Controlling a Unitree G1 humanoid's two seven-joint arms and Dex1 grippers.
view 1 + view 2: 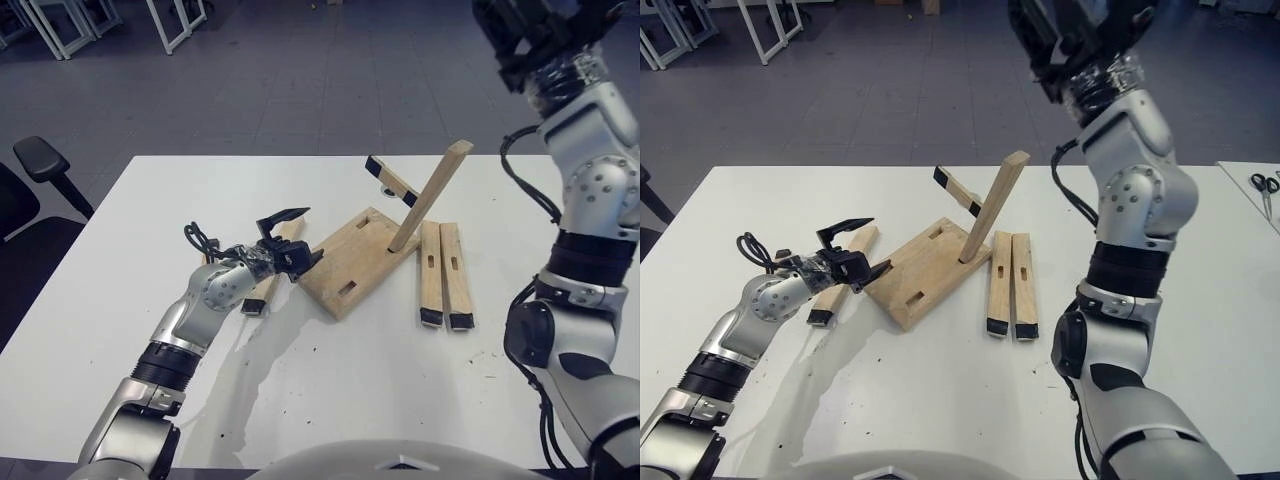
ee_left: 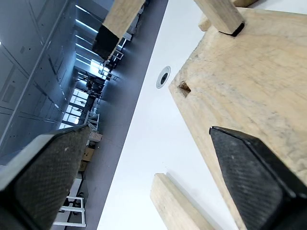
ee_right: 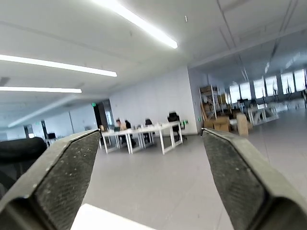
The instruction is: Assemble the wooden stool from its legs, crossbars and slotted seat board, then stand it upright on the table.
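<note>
Left eye view: pale seat board point(image 1: 345, 265) bears one leaning leg point(image 1: 430, 195); left tool point(image 1: 300, 237), right tool point(image 3: 151, 182) gape.

Open-plan office or lab hall: grey carpet floor point(image 1: 300, 80) around the white work table point(image 1: 90, 300), black office chair point(image 1: 40, 158) beside it, white-framed desks point(image 1: 70, 25) beyond it, ceiling strip lights point(image 3: 139, 26) overhead.

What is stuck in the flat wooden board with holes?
One long pale wooden leg stands tilted in a slot of the flat wooden board. Its lower end is hidden inside the slot.
</note>
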